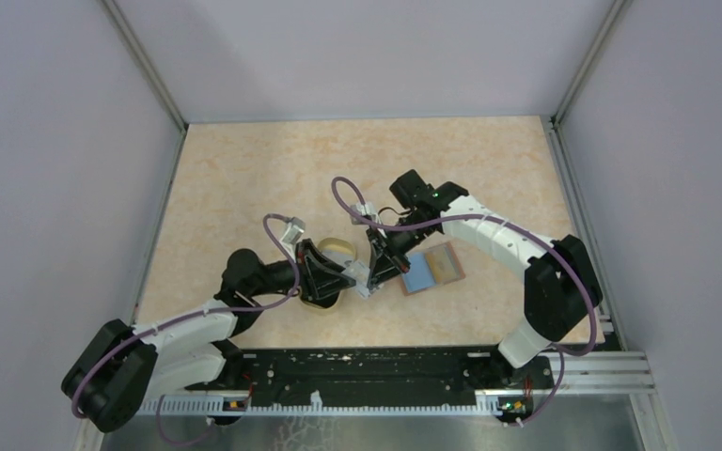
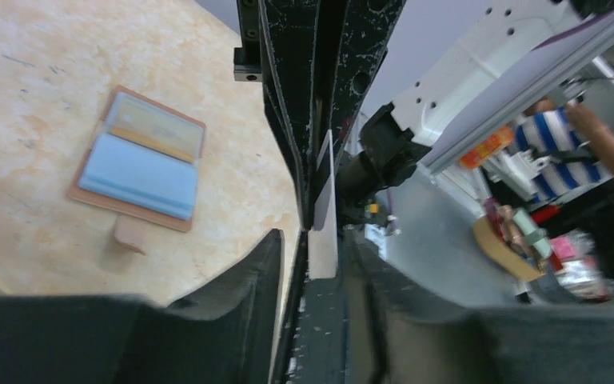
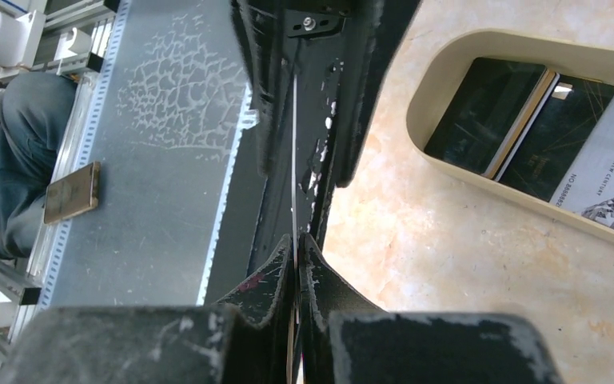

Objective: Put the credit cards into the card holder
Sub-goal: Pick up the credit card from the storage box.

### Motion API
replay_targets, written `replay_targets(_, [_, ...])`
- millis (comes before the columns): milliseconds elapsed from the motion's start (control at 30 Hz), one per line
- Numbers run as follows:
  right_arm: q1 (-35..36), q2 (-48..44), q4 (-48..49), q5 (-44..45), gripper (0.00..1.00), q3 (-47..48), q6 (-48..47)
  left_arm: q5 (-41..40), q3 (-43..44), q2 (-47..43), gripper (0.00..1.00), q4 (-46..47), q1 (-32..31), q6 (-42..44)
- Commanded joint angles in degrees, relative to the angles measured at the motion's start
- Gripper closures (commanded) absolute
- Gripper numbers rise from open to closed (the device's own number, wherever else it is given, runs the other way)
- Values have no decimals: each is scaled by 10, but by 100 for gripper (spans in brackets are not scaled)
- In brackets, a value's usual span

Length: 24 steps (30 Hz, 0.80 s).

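We are looking down on the table, where both arms are meeting near the middle, just at 9 o'clock of the card holder. The card holder is lying open and flat. Its light blue half is facing up beside a tan-yellow half, and its small tab is sticking out at 6 o'clock in the left wrist view.

Between the two arms, one credit card is standing edge-on, clear of the table. The right gripper is pinching it: in the right wrist view we are seeing its fingers pressed together on the thin white edge. The left gripper is reaching in from 9 o'clock in the top view, with its fingers standing on either side of the same card. They are not pressing on it, only flanking it.

The dish is sitting at 2 o'clock in the right wrist view. In the top view it is partly hidden under the left gripper. The other credit cards are lying flat inside it side by side, dark with a yellowish edge, and one is showing a pale face.
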Motion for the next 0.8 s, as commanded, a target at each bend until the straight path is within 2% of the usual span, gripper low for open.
replay_targets(0, [-1, -13, -22, -24, 100, 9, -38, -15, -32, -17, 47, 79, -1, -21])
replay_targets(67, [-1, -10, -33, -10, 100, 11, -52, -13, -39, -28, 40, 67, -1, -10])
replay_targets(133, [2, -2, -43, 4, 100, 12, -63, 6, -23, -34, 39, 19, -1, 12])
replay_targets(267, [14, 20, -76, 21, 100, 27, -88, 37, 24, -38, 44, -87, 0, 62])
replay_targets(333, [19, 24, -80, 25, 100, 30, -91, 44, 39, -38, 50, -119, 0, 80])
replay_targets(600, [20, 23, -83, 19, 100, 34, -90, 112, 86, 25, 63, -151, -1, 100])
replay_targets(767, [20, 22, -83, 23, 100, 34, -91, 121, 90, 44, 64, -146, -1, 104])
